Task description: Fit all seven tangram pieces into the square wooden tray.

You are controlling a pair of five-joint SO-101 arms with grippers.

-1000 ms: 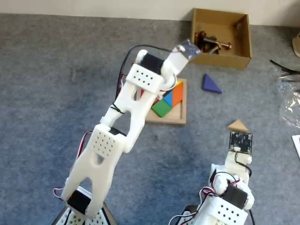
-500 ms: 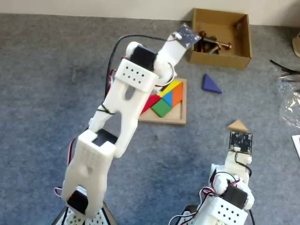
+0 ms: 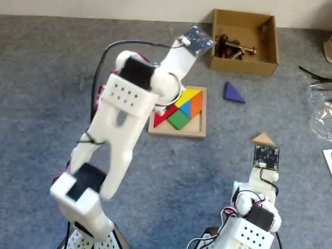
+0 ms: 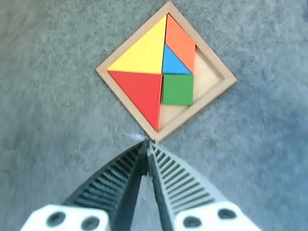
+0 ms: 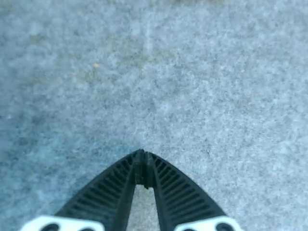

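Left tool [image 4: 147,144] lifted; tray [image 4: 208,77] 5 pcs [image 4: 139,91]; 2 outside

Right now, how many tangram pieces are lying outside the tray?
2. A purple triangle on the carpet beside the tray; a tan triangle farther off. With five inside, none is hidden.

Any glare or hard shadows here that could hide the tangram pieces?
High view: soft, even light; only the clear plastic at the edge shines, away from the tray. Left wrist view: the coloured pieces are evenly lit, no glare. Right wrist view: carpet by the right tool, no glare.
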